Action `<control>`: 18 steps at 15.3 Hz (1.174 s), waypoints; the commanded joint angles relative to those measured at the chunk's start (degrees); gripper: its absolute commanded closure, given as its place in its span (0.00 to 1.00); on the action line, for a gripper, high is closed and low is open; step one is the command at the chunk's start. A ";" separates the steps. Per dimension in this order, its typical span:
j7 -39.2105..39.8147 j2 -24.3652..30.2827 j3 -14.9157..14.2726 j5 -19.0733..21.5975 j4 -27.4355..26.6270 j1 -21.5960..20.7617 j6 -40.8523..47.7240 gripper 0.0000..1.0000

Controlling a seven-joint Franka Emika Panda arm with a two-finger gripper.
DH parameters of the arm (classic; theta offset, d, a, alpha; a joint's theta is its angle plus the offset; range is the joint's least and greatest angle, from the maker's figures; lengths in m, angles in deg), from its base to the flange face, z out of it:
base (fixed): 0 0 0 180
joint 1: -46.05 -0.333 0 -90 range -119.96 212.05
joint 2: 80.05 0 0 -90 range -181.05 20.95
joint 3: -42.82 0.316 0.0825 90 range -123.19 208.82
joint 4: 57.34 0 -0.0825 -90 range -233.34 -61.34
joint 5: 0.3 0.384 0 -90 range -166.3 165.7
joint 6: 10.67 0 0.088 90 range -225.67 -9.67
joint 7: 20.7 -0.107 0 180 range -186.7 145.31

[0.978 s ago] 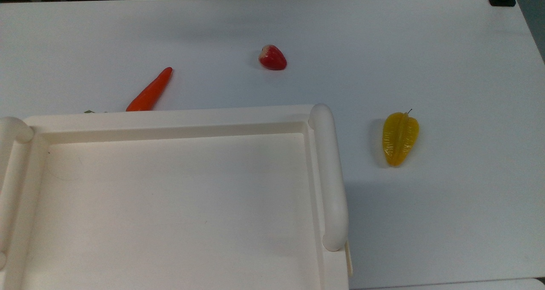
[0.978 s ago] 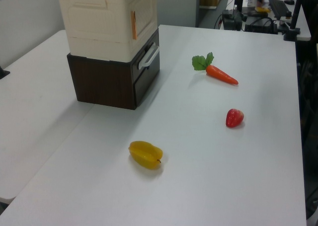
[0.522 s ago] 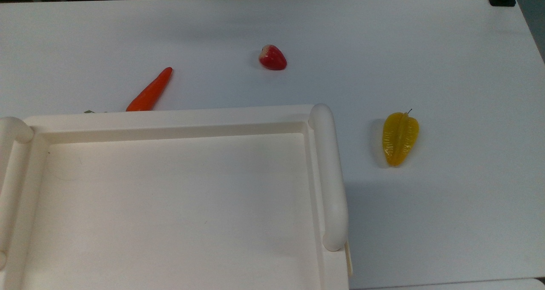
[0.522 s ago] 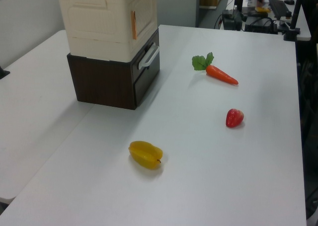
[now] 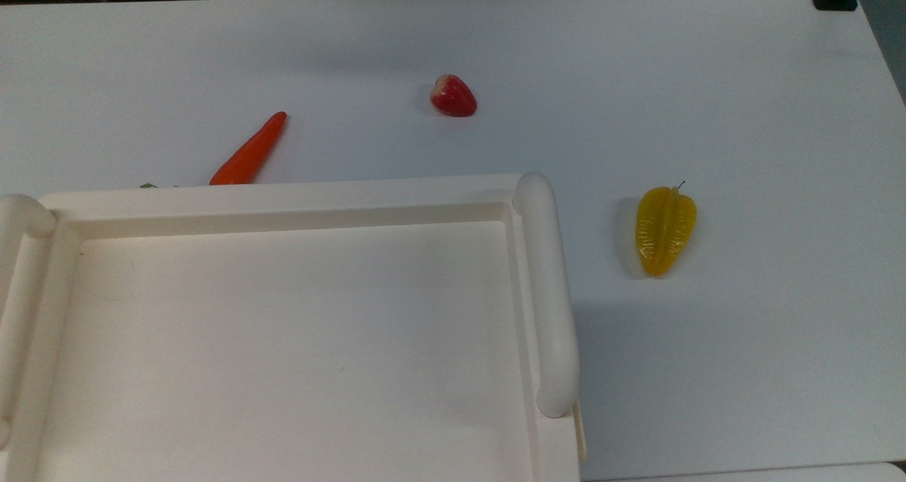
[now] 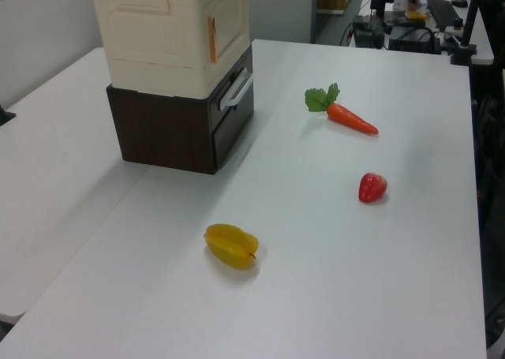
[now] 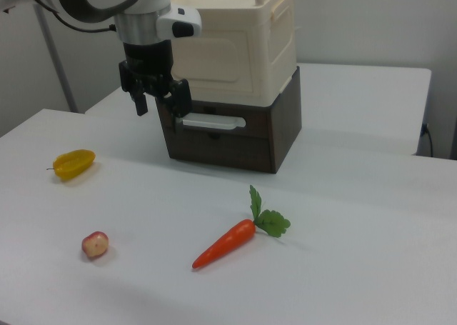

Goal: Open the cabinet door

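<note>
The cream cabinet (image 7: 280, 46) stands on a dark brown drawer unit (image 7: 285, 128). Its recessed top with tube rails (image 5: 548, 291) takes up the top view's lower left. The cabinet door (image 7: 221, 61) is the flat cream front panel above the drawer, and it lies flush with the cabinet. In the left view the cabinet door (image 6: 230, 20) has a thin orange-tan strip along its near edge. My gripper (image 7: 158, 105) hangs open in front of the door's left edge in the right view, with nothing between its fingers. It covers that edge of the door.
A carrot (image 7: 225, 244) with green leaves, a red strawberry (image 7: 95, 244) and a yellow starfruit (image 7: 73, 163) lie on the white table (image 5: 743, 369). The drawer has a pale bar handle (image 7: 213, 122) just below my gripper.
</note>
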State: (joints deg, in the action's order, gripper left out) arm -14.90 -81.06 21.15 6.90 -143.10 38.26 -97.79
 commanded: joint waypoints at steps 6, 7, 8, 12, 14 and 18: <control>3.08 -1.89 -0.04 4.14 -0.02 0.23 -0.77 0.00; 3.34 -1.98 0.04 4.92 0.25 0.31 -0.95 0.00; 3.69 -2.42 -0.04 6.23 0.25 0.31 -0.95 0.00; 5.37 -3.56 1.10 6.60 0.51 -1.17 -3.48 0.00; 4.75 -3.47 1.10 5.81 0.86 -4.59 -9.63 0.00; 1.95 -3.74 1.19 6.16 0.69 -7.32 -19.22 0.00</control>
State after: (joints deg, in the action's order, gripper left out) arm -11.14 -84.54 22.68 12.75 -142.92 33.27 -111.90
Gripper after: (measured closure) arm 0.000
